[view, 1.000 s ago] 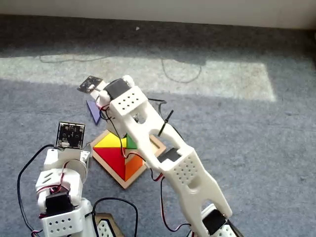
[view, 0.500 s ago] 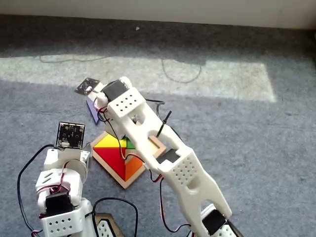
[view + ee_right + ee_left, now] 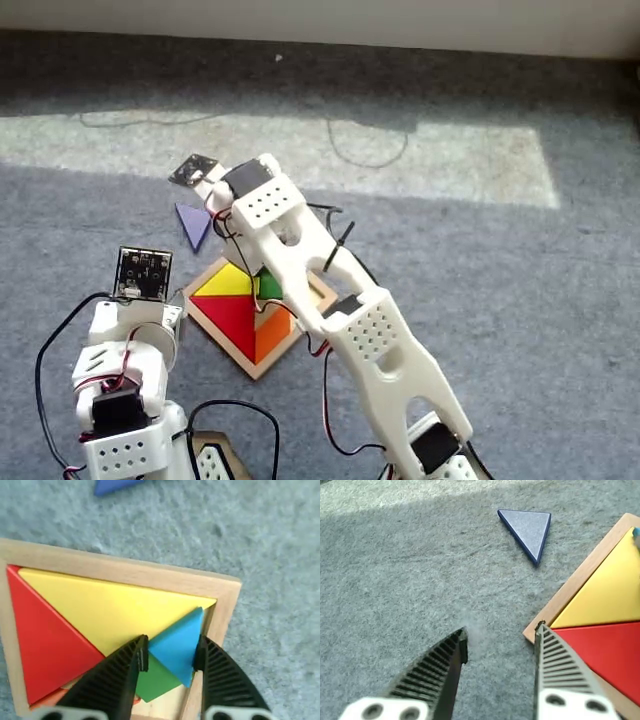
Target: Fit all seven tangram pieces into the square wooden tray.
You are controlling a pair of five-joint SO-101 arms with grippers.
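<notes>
Right wrist view puts us directly over one corner of the square wooden tray (image 3: 125, 567). There the right gripper (image 3: 171, 652) has its jaws closed in on a light-blue triangle (image 3: 177, 642), one finger at a corner and the other against the long edge opposite. It looks like a real pinch, though we cannot tell whether the piece is already seated or slightly tilted. The yellow triangle (image 3: 115, 607), red triangle (image 3: 45, 645) and green piece (image 3: 160, 682) lie in the tray around it.

In the high view the tray (image 3: 258, 372) sits a little left of the frame's centre. The right arm (image 3: 370, 340) stretches from the lower right across it, and an orange piece (image 3: 270, 335) shows at its lower side. The dark blue triangle (image 3: 193, 222) lies loose on the carpet, up and to the left of the tray and apart from it.

The left gripper (image 3: 501, 629) hangs over the carpet with its jaws spread wide and nothing between them. One fingertip is just beside the tray's corner.

We judge these pieces to be light, stiff, flat and smooth-faced. They should not bend, but they could slip. On a triangle the two sides converge, so a squeeze may push the piece out toward its point. We would grip low on the thin edges, across the broader part, and keep the piece level so it drops in rather than catching on its neighbours.
</notes>
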